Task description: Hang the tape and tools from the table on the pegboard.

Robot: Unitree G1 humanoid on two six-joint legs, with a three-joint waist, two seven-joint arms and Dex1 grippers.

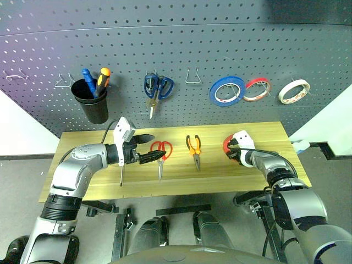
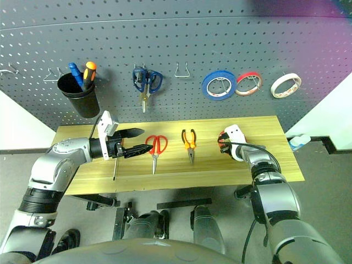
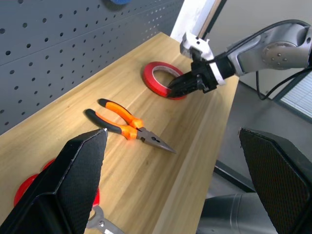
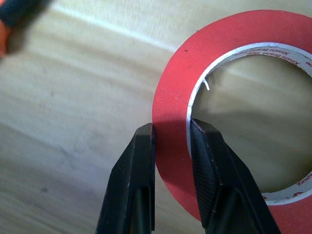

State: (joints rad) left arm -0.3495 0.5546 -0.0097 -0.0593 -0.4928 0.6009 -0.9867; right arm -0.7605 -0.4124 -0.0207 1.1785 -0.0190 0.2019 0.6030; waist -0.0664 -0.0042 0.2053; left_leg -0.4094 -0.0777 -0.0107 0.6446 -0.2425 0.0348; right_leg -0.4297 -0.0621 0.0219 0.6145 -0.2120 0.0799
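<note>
The red tape point(image 4: 175, 83) lies flat on the right part of the light-wood table point(image 1: 220, 176). My right gripper point(image 4: 171, 129) is shut on its band, one finger outside the ring and one in the open centre; it also shows in the head view point(image 1: 233, 147). Left of the tape lie the orange-and-black pliers point(image 1: 193, 148) and the red-handled scissors point(image 1: 160, 154). My left gripper point(image 1: 149, 148) hovers open and empty just left of the scissors. Under it lies a slim screwdriver point(image 1: 121, 173), its handle hidden. The dark pegboard point(image 1: 181, 49) rises behind the table.
On the pegboard hang a black cup point(image 1: 92, 102) holding blue and orange screwdrivers, blue-handled scissors point(image 1: 157, 88), a blue roll point(image 1: 227, 91), a thin red-edged roll point(image 1: 257, 89) and a cream roll point(image 1: 293, 91). Bare wire hooks point(image 1: 192, 77) sit between them.
</note>
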